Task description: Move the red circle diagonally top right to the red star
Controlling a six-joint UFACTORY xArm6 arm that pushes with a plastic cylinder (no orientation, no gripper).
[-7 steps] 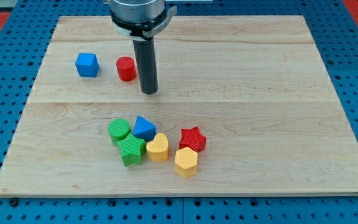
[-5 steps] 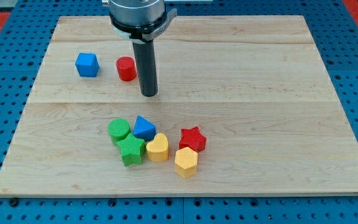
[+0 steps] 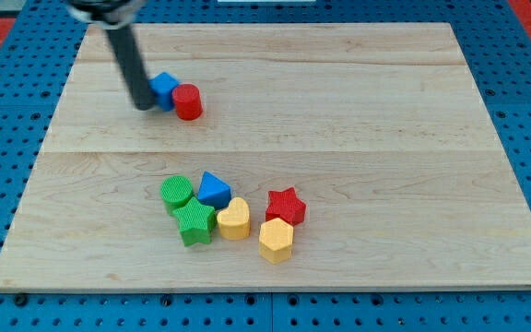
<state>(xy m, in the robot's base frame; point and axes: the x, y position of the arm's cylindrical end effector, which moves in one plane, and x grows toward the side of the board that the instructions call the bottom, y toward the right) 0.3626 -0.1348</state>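
The red circle (image 3: 188, 101) stands in the upper left part of the wooden board (image 3: 385, 138). A blue cube (image 3: 164, 89) touches its left side. My tip (image 3: 143, 104) is at the blue cube's left side, touching or almost touching it. The red star (image 3: 286, 206) lies well below and to the right of the red circle, at the right end of a cluster of blocks.
The cluster near the view's bottom holds a green circle (image 3: 177, 193), a blue triangle (image 3: 214, 189), a green star (image 3: 194, 223), a yellow heart (image 3: 234, 219) and a yellow hexagon (image 3: 276, 241) just below the red star. The board lies on a blue pegboard.
My tip has moved from the right of the red circle to the left of the blue cube. The blue cube has slid right against the red circle.
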